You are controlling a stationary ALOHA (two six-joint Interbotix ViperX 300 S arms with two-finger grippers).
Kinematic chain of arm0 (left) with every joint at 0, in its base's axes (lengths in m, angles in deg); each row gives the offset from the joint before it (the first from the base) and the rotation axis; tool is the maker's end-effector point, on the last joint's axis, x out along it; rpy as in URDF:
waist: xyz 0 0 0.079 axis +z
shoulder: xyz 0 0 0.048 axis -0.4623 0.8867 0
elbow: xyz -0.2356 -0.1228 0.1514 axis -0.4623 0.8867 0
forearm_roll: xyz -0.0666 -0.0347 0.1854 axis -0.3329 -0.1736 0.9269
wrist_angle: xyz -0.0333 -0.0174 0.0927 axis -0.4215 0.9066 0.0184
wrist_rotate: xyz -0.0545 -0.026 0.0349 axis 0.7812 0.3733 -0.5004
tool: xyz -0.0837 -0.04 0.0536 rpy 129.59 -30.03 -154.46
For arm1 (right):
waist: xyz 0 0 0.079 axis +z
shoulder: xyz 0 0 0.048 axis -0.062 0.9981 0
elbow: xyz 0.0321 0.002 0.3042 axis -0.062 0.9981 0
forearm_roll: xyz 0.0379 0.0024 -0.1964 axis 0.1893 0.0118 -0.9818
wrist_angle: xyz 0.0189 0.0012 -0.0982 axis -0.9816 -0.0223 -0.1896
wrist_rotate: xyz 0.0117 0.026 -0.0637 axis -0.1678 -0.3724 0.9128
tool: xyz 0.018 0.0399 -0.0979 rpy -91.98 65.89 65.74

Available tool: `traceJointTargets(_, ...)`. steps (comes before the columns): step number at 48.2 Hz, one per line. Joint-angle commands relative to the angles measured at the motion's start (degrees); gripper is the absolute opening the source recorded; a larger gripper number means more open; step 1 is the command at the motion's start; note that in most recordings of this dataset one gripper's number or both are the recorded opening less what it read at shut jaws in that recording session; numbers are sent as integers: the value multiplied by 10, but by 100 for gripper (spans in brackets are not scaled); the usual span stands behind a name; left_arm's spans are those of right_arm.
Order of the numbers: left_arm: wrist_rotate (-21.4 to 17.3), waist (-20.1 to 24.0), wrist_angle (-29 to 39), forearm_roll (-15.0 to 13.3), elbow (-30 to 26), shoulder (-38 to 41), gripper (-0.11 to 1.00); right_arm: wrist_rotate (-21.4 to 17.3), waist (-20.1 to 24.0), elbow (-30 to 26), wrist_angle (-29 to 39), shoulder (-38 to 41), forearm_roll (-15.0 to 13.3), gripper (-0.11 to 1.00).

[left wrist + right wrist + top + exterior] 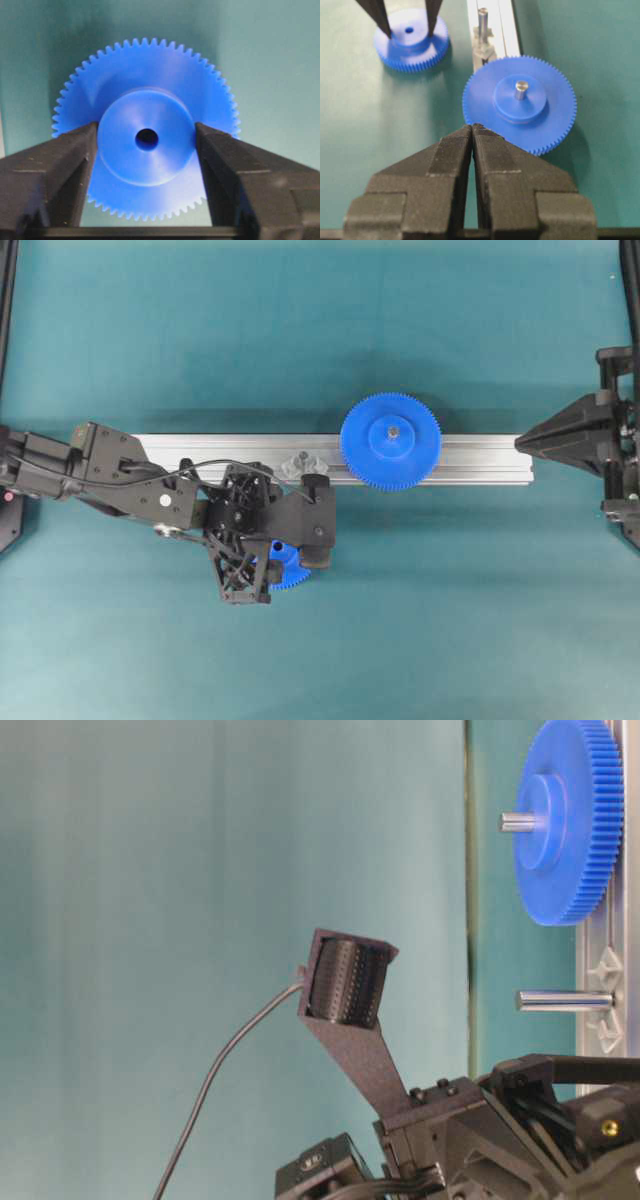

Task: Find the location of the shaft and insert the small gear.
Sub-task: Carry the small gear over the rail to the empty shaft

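The left tool [146,145] straddles the raised hub of the small gear [145,130]; its two black fingers [55,165] stand at either flank of the hub, clamping it; the gear is held up off the green counter [320,330], hub and dark centre hole upward, just on the near side of the aluminium rail [480,458] in the overhead view, mostly hidden there under the left wrist.

The right tool [471,131] is pressed together, fingers meeting at a thin seam, holding nothing; it sits back at the right end of the rail, pointing along it.

The shaft [482,20] stands upright on its small silvery bracket on the rail, bare, just beside the small gear and apart from it; in the overhead view the left wrist lies close against it.

Further along the rail, the larger blue gear [390,440] sits on its own grey pin [521,89], between the shaft and the right tool.

No containers are on the counter.
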Motion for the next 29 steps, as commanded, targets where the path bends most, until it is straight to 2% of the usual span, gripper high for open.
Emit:
traceJointTargets(1,-1,-2,1,1,-19,-10,64,3,1,-4,-4,-4,-1,11)
traceJointTargets(14,-13,13,32,4,-58,-52,64,2,1,0,-1,-12,0,11)
traceJointTargets(20,-37,21,62,4,-80,-76,64,1,1,4,-4,-14,2,11)
traceJointTargets(29,-98,46,122,4,-119,-100,64,0,2,10,-7,-25,5,11)
